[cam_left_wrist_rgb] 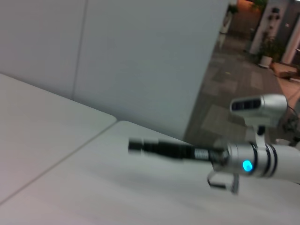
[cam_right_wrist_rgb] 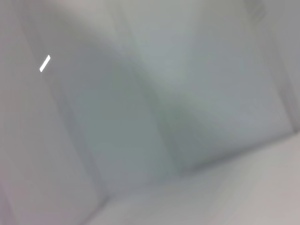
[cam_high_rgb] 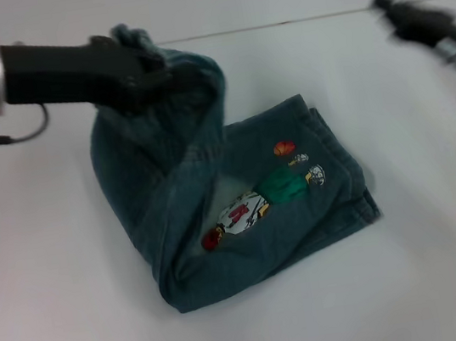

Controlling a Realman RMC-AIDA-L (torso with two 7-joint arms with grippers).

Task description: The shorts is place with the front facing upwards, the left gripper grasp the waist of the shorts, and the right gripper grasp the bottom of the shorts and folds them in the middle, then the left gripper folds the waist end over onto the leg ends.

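Note:
The dark teal denim shorts [cam_high_rgb: 261, 217] lie on the white table, folded lengthwise, with a colourful cartoon patch [cam_high_rgb: 255, 205] facing up. Their waist end [cam_high_rgb: 189, 82] is lifted off the table and arches over toward the leg ends at the right. My left gripper [cam_high_rgb: 153, 72] is shut on that raised waist, with cloth bunched around its fingers. My right gripper [cam_high_rgb: 383, 3] hovers high at the far right, away from the shorts, and holds nothing. The left wrist view shows the right gripper [cam_left_wrist_rgb: 136, 146] and its arm stretched out above the table.
The white table [cam_high_rgb: 80, 330] spreads around the shorts. Its back edge [cam_high_rgb: 317, 17] meets a pale wall. Beyond the table corner, the left wrist view shows a room floor [cam_left_wrist_rgb: 225, 108].

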